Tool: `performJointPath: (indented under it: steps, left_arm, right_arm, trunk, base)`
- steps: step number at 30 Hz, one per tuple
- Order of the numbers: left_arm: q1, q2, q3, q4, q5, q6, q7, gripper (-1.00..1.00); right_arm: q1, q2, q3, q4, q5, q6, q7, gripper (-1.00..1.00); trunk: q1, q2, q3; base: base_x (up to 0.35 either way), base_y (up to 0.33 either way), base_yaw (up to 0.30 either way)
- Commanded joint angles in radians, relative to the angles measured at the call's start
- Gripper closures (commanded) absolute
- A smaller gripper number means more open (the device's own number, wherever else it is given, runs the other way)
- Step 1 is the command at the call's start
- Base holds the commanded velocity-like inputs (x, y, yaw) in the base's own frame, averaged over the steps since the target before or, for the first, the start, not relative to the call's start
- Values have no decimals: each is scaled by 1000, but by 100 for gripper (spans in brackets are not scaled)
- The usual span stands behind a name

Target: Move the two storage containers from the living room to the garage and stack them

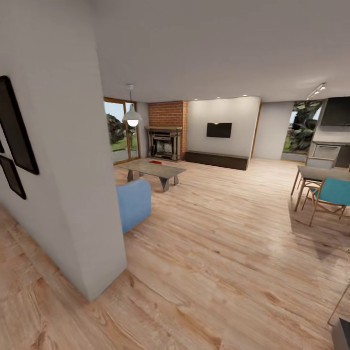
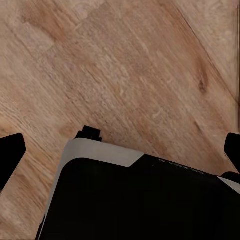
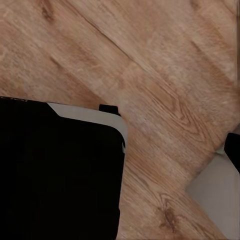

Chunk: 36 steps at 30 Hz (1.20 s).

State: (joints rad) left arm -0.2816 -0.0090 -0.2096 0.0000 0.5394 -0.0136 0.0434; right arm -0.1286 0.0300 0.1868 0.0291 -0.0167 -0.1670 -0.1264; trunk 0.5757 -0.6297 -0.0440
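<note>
A: Rolling into the living room [image 1: 209,204], wall corner [image 1: 97,272] close on the left. Small red patch by the fireplace [image 1: 165,143], past the table [image 1: 151,170]. Maybe a container [image 1: 155,162], too tiny to call.

B: Grippers?

A: Can't tell open or closed; just dark tips at the wrist views' edges, over planks and base [image 2: 140,200].

B: Best swing wide of that corner and the sofa [image 1: 133,201], then line up square past the table.

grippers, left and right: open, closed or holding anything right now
Left gripper: open, fingertips spread wide, nothing between them, only the wood plank floor beyond.
Right gripper: cannot be told; one dark fingertip shows over the floor.
</note>
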Motion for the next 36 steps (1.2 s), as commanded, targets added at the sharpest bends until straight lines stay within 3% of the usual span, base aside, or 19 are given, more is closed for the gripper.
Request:
performJointPath:
  steps: [1, 11, 36]
  left_arm:
    - [-1, 0, -9, 0, 8, -1, 3, -100]
    - [-1, 0, -9, 0, 7, -2, 3, -100]
    - [-1, 0, -9, -1, 7, 0, 4, -100]
  right_arm:
    - [-2, 1, 7, 3, -2, -5, -4, -100]
    - [-1, 0, 7, 3, -3, -3, -4, -100]
    - [-1, -6, 11, 3, -4, 0, -1, -100]
  trunk:
    - [1, -1, -2]
    - [1, -1, -2]
    - [1, -1, -2]
  base:
    - [326, 0, -222]
    - [326, 0, -195]
    - [326, 0, -4]
